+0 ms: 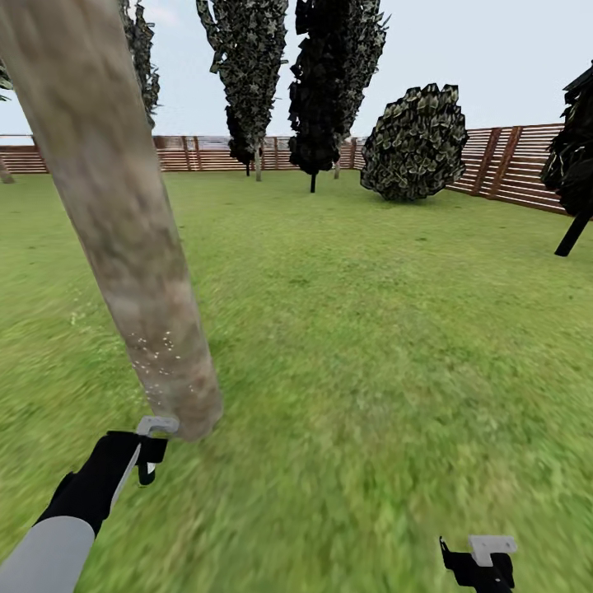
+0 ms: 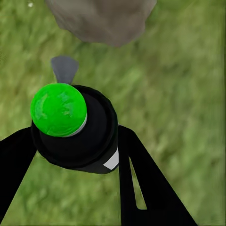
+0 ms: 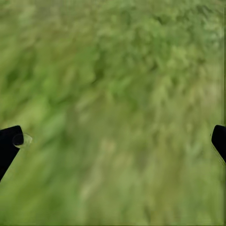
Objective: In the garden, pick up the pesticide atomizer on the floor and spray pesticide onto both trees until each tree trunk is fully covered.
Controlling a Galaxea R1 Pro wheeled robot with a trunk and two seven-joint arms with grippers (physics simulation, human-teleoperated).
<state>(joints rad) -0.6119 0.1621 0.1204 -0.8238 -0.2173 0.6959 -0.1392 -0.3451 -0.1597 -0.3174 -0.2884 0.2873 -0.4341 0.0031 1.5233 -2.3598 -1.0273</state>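
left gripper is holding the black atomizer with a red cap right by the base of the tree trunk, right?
Not quite: the cap is bright green, not red, as the left wrist view shows. The left gripper does hold the black atomizer near the base of the tree trunk.

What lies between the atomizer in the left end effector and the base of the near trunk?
Only grass between pesticide atomizer and tree trunk, seen in the left wrist view.

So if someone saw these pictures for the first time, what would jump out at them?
The thick, pale, leaning tree trunk at the left of the head view, flecked with tiny white specks low down. Just beneath its base, the left end effector grips the black pesticide atomizer with its bright green top. The right end effector hangs open over grass.
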